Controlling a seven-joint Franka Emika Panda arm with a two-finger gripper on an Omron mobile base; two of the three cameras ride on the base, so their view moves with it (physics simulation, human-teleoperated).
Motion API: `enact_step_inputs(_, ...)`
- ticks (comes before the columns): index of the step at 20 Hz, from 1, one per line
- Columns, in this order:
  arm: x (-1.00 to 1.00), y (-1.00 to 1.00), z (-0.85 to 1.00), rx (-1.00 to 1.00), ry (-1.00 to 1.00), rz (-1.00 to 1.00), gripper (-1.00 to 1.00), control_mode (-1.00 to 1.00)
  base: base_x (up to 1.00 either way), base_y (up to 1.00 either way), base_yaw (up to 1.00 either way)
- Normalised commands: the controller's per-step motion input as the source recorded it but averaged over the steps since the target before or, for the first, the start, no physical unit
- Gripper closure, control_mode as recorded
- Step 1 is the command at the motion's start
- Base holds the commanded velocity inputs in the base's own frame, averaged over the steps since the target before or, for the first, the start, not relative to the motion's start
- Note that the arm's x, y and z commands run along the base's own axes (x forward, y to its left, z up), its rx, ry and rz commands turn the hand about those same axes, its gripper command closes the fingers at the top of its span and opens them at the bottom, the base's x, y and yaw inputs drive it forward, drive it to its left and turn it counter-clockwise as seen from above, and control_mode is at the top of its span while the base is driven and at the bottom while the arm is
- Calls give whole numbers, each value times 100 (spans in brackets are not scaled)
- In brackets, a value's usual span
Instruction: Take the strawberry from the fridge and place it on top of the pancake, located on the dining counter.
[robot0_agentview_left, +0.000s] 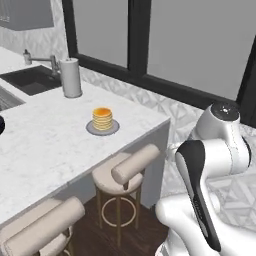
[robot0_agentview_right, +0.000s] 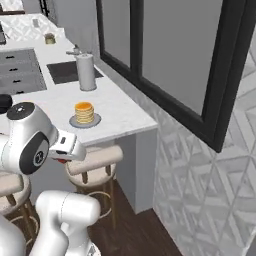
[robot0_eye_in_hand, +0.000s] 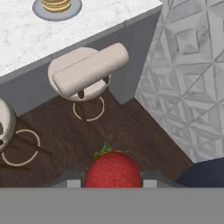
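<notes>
I had the gripper (robot0_eye_in_hand: 113, 181) clamped on the strawberry (robot0_eye_in_hand: 113, 169) — low beside the stool (robot0_eye_in_hand: 87, 72) (off the dining counter (robot0_agentview_left: 45, 140)); the pancake (robot0_agentview_left: 102, 118) lay up and ahead of the fingers.

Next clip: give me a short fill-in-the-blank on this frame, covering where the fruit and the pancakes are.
1. The strawberry sits between the gripper's ____.
2. The pancake stack rests on a round grey ____.
3. Under the dining counter edge stand beige ____.
4. On top of the pancake there is ____ yet.

Missing words: fingers; plate; stools; nothing
</notes>
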Motion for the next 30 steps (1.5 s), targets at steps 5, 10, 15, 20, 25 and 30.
enact_step_inputs(5, 0, 0, 0, 0, 0, 0, 100, 100, 9, -81, 78)
enact_step_inputs(10, 0, 0, 0, 0, 0, 0, 100, 100, 34, -83, 35)
enact_step_inputs(15, 0, 0, 0, 0, 0, 0, 100, 100, 41, -20, 13)
enact_step_inputs(20, 0, 0, 0, 0, 0, 0, 100, 100, 33, 18, 35)
enact_step_inputs(25, 0, 0, 0, 0, 0, 0, 100, 100, 46, 1, 36)
enact_step_inputs(30, 0, 0, 0, 0, 0, 0, 100, 100, 58, 3, 2)
